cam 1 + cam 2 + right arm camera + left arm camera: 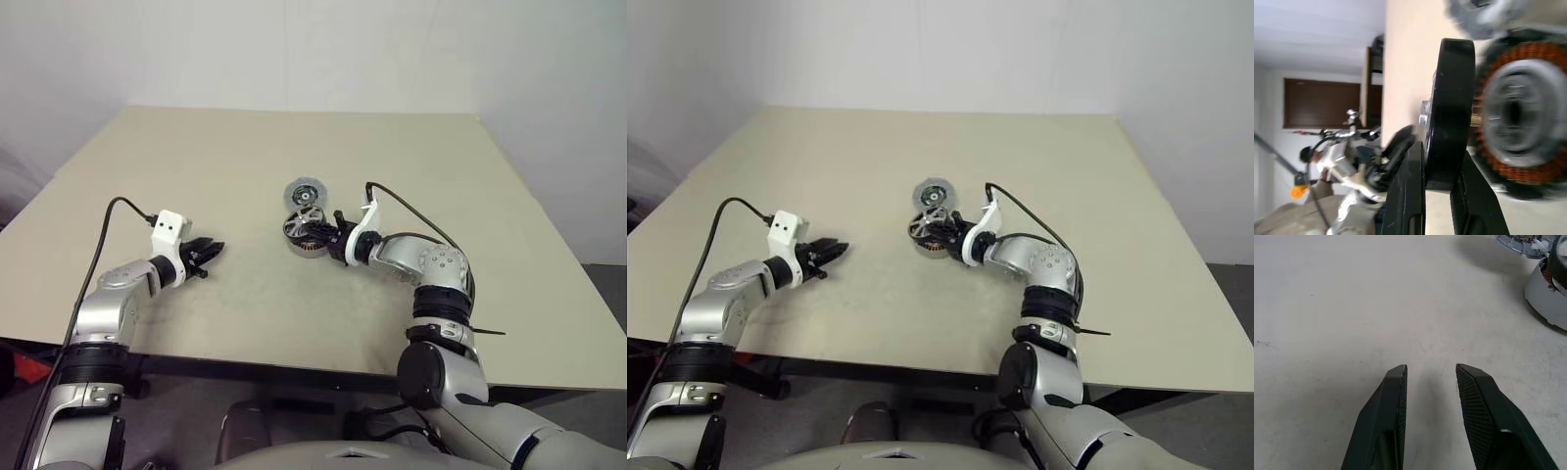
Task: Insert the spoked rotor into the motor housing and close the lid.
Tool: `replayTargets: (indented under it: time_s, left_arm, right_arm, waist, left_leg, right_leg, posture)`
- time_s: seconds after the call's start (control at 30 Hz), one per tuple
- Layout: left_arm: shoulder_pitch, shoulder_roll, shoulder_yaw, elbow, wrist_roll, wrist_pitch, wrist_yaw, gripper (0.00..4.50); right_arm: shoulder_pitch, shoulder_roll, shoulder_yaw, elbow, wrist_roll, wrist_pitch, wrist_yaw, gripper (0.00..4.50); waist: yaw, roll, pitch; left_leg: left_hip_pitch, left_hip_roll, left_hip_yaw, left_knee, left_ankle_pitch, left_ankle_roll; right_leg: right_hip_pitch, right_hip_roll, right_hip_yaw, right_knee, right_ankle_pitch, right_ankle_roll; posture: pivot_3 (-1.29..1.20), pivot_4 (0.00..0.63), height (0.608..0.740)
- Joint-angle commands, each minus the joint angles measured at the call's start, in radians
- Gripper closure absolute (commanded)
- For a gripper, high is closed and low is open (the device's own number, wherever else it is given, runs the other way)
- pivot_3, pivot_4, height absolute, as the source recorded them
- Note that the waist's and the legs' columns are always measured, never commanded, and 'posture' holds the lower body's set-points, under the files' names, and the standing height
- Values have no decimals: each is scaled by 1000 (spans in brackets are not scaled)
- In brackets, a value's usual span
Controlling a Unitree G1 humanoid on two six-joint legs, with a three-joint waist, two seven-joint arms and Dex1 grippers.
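Note:
My right gripper (320, 235) is shut on the black rim of the spoked rotor (297, 226), holding it nearly flat near the table's middle. In the right wrist view the rotor (1452, 98) appears right beside the motor housing (1520, 117), whose copper windings ring a pale centre. The housing (312, 248) sits on the table just under the rotor. The lid (306, 193) lies flat a little farther back. My left gripper (206, 257) hovers low over the table well to the left, open, with nothing between its fingers (1393, 396).
The beige table (245, 157) has bare surface all around the parts. Its front edge runs close below both arms. A black cable (402, 201) loops from my right wrist. The housing's silver side (1547, 298) shows beyond my left gripper.

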Motion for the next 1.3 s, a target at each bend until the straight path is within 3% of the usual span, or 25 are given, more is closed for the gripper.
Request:
replayTargets:
  time_s: [0.03,0.97,1.03,1.3]
  left_arm:
    - [-4,5,13,-17,0,-16,0,2812]
    - [-5,15,14,-12,7,-23,-3,2812]
    - [-4,16,14,-12,8,-23,-3,2812]
    - [-9,13,11,-6,10,-26,-3,2812]
  right_arm:
    - [-25,17,-15,-45,47,3,-30,3963]
    - [6,-49,36,79,-29,-103,52,3963]
    - [6,-61,49,94,-34,-111,82,3395]
    - [2,-97,94,113,-49,-143,196,3395]
  waist:
    - [2,0,0]
    - [1,0,0]
    - [1,0,0]
    - [2,0,0]
  left_leg:
    - [0,0,0,0,0,0]
    - [-1,0,0,0,0,0]
    - [-1,0,0,0,0,0]
    - [-1,0,0,0,0,0]
  right_leg:
    - [0,0,0,0,0,0]
    - [0,0,0,0,0,0]
    - [0,0,0,0,0,0]
    - [0,0,0,0,0,0]
  posture:
    - [0,0,740]
    - [0,0,740]
    - [0,0,740]
    - [0,0,740]
